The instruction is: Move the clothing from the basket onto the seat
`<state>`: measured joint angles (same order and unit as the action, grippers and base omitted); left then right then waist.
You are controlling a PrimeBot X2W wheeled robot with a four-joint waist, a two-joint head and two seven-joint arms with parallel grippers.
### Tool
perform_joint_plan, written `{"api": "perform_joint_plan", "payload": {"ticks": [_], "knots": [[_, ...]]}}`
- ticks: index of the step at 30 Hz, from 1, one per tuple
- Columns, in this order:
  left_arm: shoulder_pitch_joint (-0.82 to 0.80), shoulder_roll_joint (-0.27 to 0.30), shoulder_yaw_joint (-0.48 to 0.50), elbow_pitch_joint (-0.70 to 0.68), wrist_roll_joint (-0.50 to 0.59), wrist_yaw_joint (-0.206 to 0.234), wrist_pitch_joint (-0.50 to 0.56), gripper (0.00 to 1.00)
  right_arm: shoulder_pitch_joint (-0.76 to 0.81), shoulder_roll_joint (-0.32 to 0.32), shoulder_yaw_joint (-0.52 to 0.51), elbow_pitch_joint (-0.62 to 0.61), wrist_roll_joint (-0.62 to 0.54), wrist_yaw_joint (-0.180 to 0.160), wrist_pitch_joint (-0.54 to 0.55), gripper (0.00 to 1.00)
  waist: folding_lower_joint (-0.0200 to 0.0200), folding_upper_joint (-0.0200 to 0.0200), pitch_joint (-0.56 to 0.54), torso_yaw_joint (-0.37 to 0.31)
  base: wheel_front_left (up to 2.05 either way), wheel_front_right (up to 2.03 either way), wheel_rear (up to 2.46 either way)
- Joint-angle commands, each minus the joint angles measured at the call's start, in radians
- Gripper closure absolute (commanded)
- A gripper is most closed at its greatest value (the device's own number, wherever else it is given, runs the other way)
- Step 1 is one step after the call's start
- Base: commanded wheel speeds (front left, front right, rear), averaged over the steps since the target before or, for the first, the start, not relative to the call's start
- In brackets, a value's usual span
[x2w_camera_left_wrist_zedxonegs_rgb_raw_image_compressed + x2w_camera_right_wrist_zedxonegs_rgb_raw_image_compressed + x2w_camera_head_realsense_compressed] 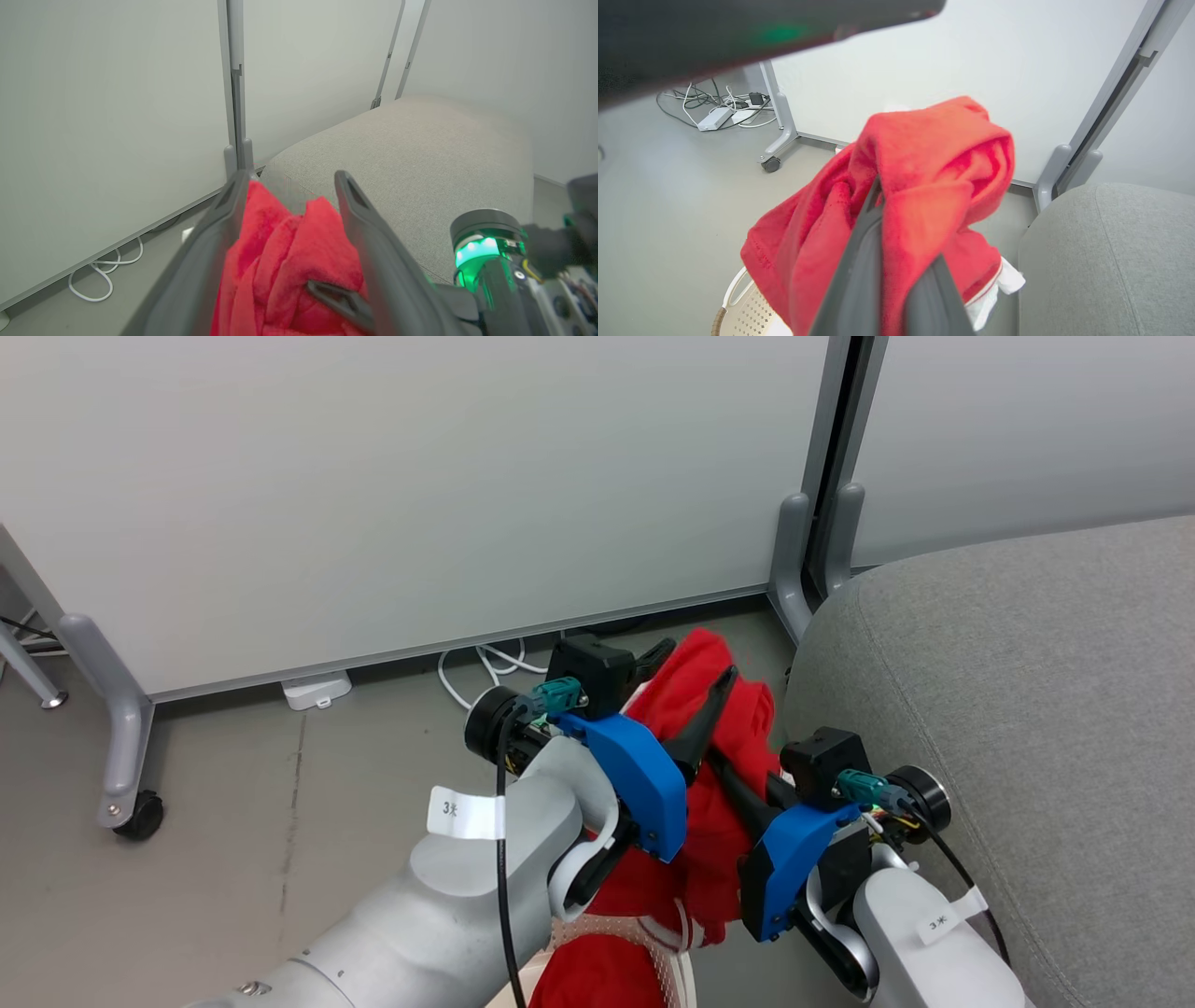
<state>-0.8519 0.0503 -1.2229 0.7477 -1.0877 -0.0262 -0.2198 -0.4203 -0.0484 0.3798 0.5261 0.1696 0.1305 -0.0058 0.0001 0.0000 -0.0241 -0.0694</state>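
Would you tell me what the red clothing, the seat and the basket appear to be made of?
The clothing looks like soft fleece or plush, judging by its fuzzy matte nap. The seat seems upholstered in woven grey fabric, with a fine matte weave and stitched seam. The basket looks like cream plastic, smooth and perforated.

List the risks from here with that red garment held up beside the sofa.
1. The clothing hangs beside the seat, not over it; releasing now would likely miss it.
2. The left hand and right hand have fingers crossing closely inside the fabric; they might collide or snag.
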Motion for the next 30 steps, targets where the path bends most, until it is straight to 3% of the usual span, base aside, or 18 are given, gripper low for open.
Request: {"api": "perform_joint_plan", "payload": {"ticks": [1, 7, 16, 22, 30], "knots": [[0.007, 0.000, 0.006, 0.006, 0.007, -0.009, -0.014, 0.00, 0.007, -0.004, -0.004, -0.009, -0.003, 0.000, -0.003, 1.00, -0.0001, 0.0000, 0.001, 0.001, 0.00, 0.00, 0.00], [0.057, 0.038, 0.053, -0.005, 0.054, -0.002, -0.045, 0.00, 0.008, -0.004, -0.011, -0.019, -0.003, 0.000, -0.003, 1.00, -0.0001, 0.0000, 0.005, 0.005, 0.00, 0.00, 0.00], [0.275, 0.131, 0.313, -0.214, 0.282, 0.038, -0.045, 0.00, 0.014, -0.003, -0.044, -0.064, -0.016, 0.000, -0.012, 1.00, -0.0001, 0.0000, 0.014, 0.017, 0.00, 0.00, 0.00], [0.435, 0.165, 0.478, -0.334, 0.438, 0.019, -0.046, 0.00, 0.015, -0.003, -0.052, -0.091, -0.021, 0.000, -0.015, 1.00, -0.0001, 0.0000, 0.018, 0.020, 0.00, 0.00, 0.00], [0.576, 0.157, 0.621, -0.395, 0.570, -0.010, -0.046, 0.00, 0.023, -0.003, -0.068, -0.110, -0.028, 0.000, -0.011, 1.00, -0.0001, 0.0000, 0.018, 0.027, 0.00, 0.00, 0.00]]}}
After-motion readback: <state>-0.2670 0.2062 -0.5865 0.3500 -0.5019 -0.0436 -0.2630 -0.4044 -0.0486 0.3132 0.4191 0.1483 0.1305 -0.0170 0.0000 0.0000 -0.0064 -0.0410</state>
